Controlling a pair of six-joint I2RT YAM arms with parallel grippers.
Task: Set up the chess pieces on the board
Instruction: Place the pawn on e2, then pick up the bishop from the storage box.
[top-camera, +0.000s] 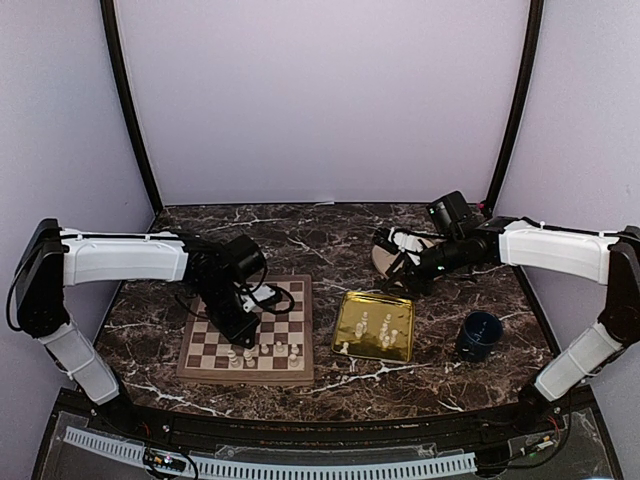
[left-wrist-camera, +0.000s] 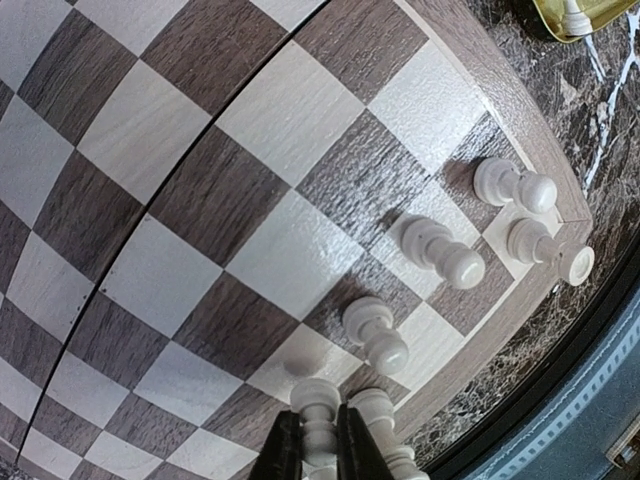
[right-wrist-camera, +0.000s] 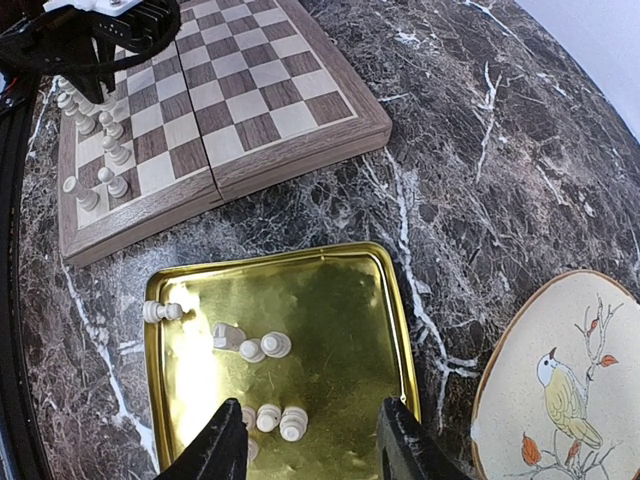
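The wooden chessboard (top-camera: 285, 300) lies left of centre; it fills the left wrist view (left-wrist-camera: 200, 200) and shows in the right wrist view (right-wrist-camera: 260, 90). Several cream-white chess pieces (top-camera: 265, 351) stand along its near edge (left-wrist-camera: 375, 335). My left gripper (left-wrist-camera: 320, 430) is shut on a white piece (left-wrist-camera: 318, 398), held upright just over a near-edge square beside another piece (left-wrist-camera: 385, 415). My right gripper (right-wrist-camera: 315, 445) is open and empty above the gold tray (right-wrist-camera: 340, 270), which holds several more pieces (right-wrist-camera: 265, 347).
The gold tray (top-camera: 400, 315) sits right of the board. A blue cup (top-camera: 478, 335) stands right of the tray. A bird-painted plate (right-wrist-camera: 560, 390) lies behind the tray, under my right arm (top-camera: 555, 250). The table is dark marble.
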